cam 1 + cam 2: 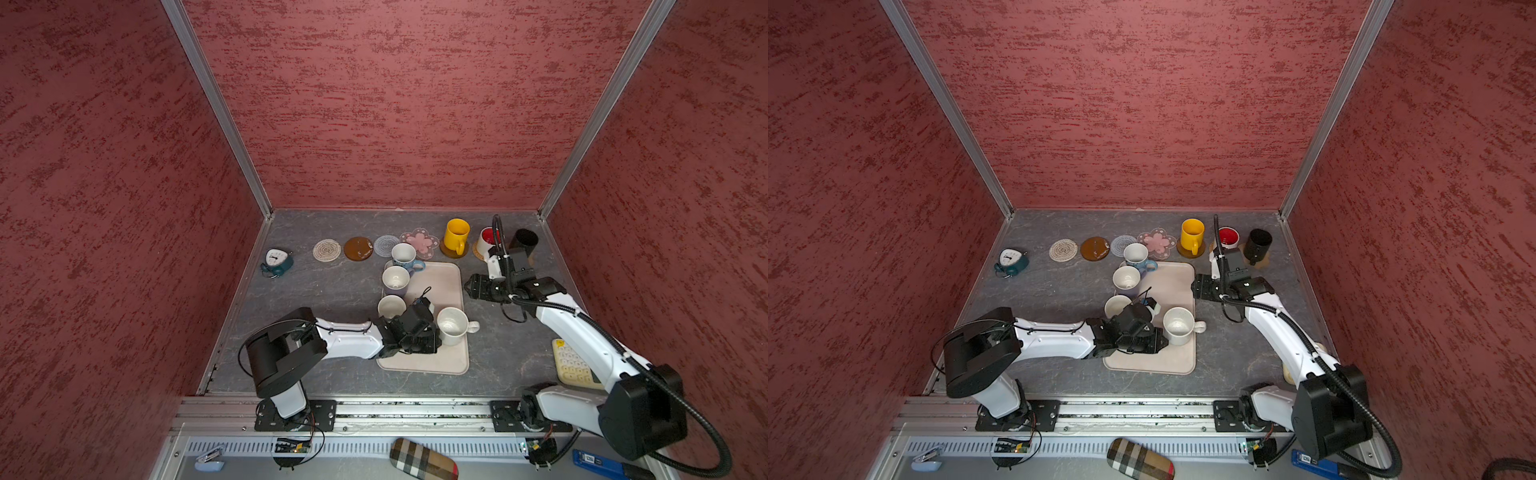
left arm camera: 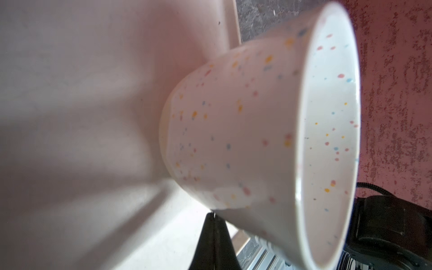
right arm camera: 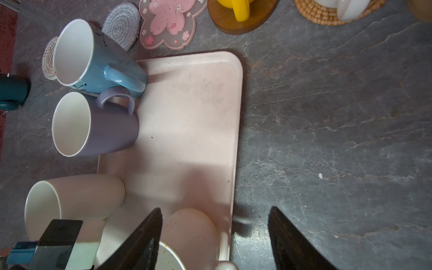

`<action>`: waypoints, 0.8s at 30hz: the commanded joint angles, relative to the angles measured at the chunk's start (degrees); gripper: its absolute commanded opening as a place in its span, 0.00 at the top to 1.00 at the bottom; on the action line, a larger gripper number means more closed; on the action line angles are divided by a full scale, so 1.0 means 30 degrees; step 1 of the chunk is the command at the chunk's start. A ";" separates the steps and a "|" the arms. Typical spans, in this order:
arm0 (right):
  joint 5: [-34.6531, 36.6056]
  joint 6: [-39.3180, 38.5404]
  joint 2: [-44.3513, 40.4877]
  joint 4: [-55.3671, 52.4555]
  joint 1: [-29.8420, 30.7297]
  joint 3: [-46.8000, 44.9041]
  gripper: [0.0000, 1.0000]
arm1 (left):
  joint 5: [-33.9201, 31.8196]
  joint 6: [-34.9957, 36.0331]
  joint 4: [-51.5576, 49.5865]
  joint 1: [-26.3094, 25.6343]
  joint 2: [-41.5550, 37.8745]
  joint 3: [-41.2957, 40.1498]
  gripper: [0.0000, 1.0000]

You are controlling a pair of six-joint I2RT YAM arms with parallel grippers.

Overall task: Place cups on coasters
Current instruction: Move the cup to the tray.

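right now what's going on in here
The yellow cup, red-lined cup and black cup sit on coasters. Four more cups stand on the tray. The left gripper is shut beside the speckled cup. The right gripper hangs open over the tray's edge. Four coasters are bare.

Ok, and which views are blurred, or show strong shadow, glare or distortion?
Left wrist view: the speckled cup fills the frame, soft-edged, with shadow bands on the tray behind. Right wrist view: table and tray sharp, right fingers dark and blurred. Both top views: rails splay from wide-angle distortion; glare on the bare brown coaster.
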 commanded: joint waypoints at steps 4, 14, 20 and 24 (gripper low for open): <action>0.0832 0.0592 -0.0752 -0.0180 0.0038 0.0381 0.28 | 0.0793 0.0736 0.0406 0.0674 0.1161 0.1495 1.00; 0.1249 0.1271 -0.1317 -0.0220 0.0038 -0.0428 0.36 | 0.0707 0.1120 -0.0428 0.1720 0.0488 0.1771 1.00; 0.1341 0.1678 -0.1958 -0.0394 0.0029 -0.1422 0.42 | 0.0268 0.1857 -0.1784 0.1800 -0.0468 0.2430 0.98; 0.1687 0.2083 -0.3017 -0.0960 0.0036 -0.1874 0.37 | -0.1146 0.2984 -0.3437 0.1359 -0.1798 0.3099 0.67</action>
